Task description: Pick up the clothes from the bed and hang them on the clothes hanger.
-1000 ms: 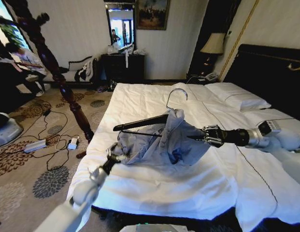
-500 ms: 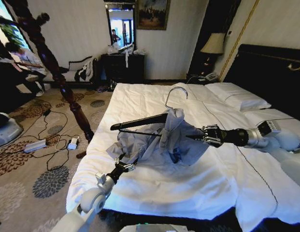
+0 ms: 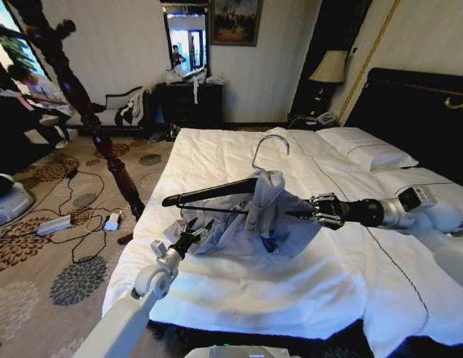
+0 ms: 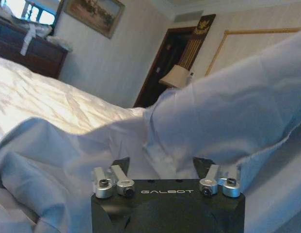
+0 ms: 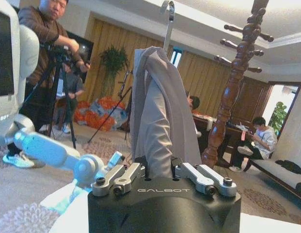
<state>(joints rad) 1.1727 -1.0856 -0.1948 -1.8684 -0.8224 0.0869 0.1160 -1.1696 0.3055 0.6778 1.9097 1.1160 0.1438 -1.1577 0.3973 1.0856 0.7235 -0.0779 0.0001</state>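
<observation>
Above the bed [image 3: 238, 283], toward twelve o'clock of centre, the clothes [image 3: 272, 224] drape the clothes hanger [image 3: 209, 194]. The right gripper [image 3: 294, 213] comes in from three o'clock, clamped on the hanger's end. The left gripper [image 3: 202, 230] reaches from seven o'clock; its wrist camera shows the fingers [image 4: 121, 165] apart at the fabric.

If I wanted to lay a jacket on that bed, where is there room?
The bed is bare between the hanger's hook and the pillows, and along the near edge below the right gripper. The middle is crowded: shirt, hanger, and left gripper.
</observation>
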